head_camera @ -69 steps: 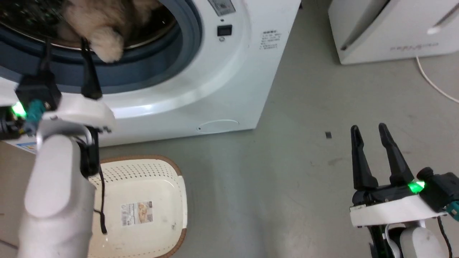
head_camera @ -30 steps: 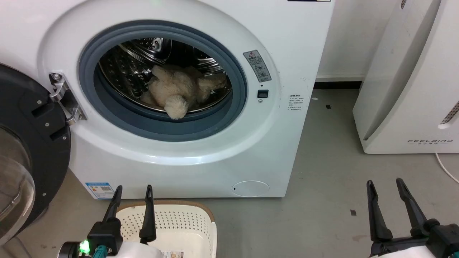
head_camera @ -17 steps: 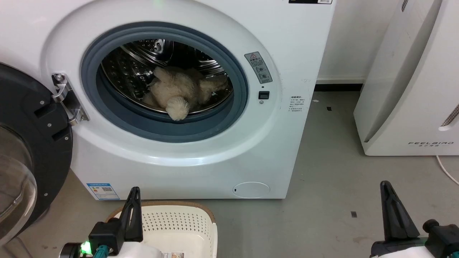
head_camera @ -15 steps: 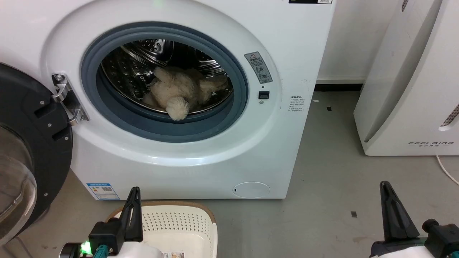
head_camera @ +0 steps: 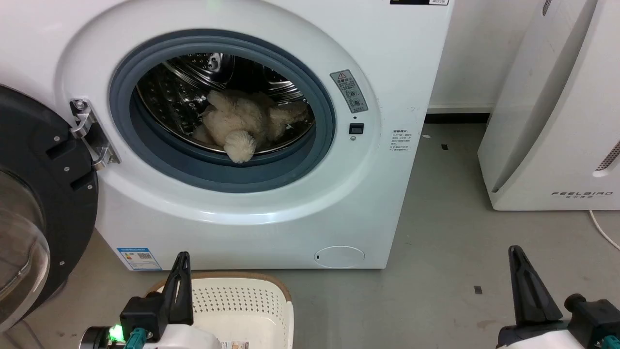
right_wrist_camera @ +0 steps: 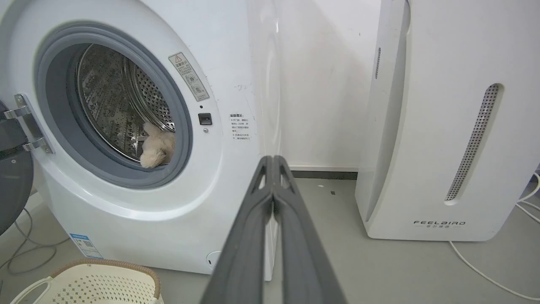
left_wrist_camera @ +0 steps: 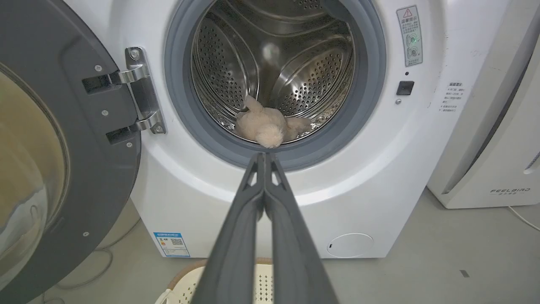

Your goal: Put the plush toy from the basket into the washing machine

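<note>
grey floor (head_camera: 436, 242), smooth and faintly scuffed. the washing machine (head_camera: 397, 72) stands on it at its back edge by the wall (head_camera: 474, 48), with the white feelbird appliance (head_camera: 557, 121) just beside. the basket (head_camera: 242, 303) sits in front of the machine. a white cable (head_camera: 600, 228) and small dark scraps (head_camera: 478, 290) lie near the appliance.
</note>
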